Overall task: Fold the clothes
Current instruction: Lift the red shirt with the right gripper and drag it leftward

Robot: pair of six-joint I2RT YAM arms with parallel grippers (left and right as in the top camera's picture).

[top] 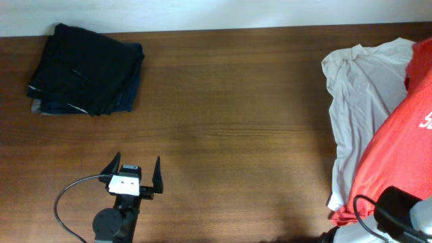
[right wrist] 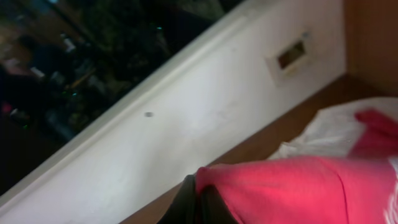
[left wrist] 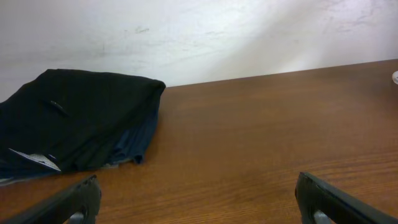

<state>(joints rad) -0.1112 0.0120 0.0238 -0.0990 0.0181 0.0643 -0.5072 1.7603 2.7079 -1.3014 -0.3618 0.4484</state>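
The clothes lie at the table's right edge. An orange-red T-shirt (top: 395, 158) with a bit of white lettering lies draped over a plain white T-shirt (top: 364, 88). My right gripper (right wrist: 202, 191) is shut on a fold of the orange-red T-shirt (right wrist: 298, 186), which bunches up between its black fingers, and the white T-shirt (right wrist: 326, 132) lies behind. From overhead only the right arm's black body (top: 398, 210) shows at the bottom right corner. My left gripper (top: 136, 169) hovers low over bare wood near the front left, open wide with nothing between its fingers (left wrist: 78, 198).
A stack of folded dark navy and black garments (top: 86, 71) sits at the table's back left, also in the left wrist view as a dark stack (left wrist: 74, 118) ahead and left of the fingers. A white wall (left wrist: 199, 37) runs behind the table's far edge.
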